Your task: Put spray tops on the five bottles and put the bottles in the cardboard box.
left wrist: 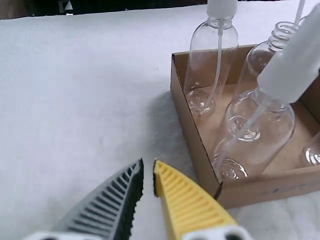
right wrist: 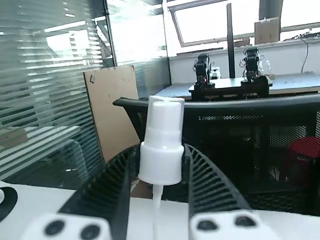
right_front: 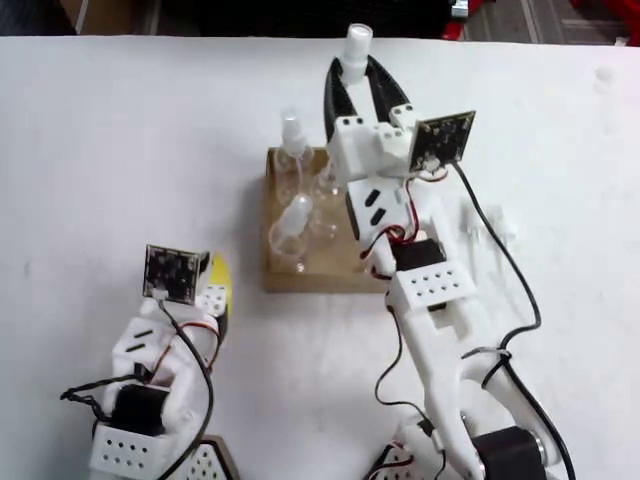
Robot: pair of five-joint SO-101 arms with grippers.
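My right gripper (right wrist: 161, 162) pinches a spray top (right wrist: 161, 142) by its collar between two black fingers, head upright and tube hanging below. The right wrist view shows that grip closely. The high view adds the place: the right gripper (right_front: 360, 62) holds the top (right_front: 358, 42) past the far edge of the box (right_front: 300, 278).

My left gripper (right_front: 218, 278) sits near the box's left side, apart from it. In the left wrist view its grey and yellow fingers (left wrist: 148, 172) are pressed nearly together with nothing between them, over the white table (left wrist: 75, 100), close to the box (left wrist: 182, 107).

That view also sorts out the bottles in the box. A capped bottle (left wrist: 210, 55) stands at the far corner. A leaning bottle (left wrist: 255, 130), also capped, is nearer. Behind it, an open bottle (left wrist: 277, 42) shows a bare threaded neck. From above, I can make out the two white caps, but the clear bottles are hard to tell apart.
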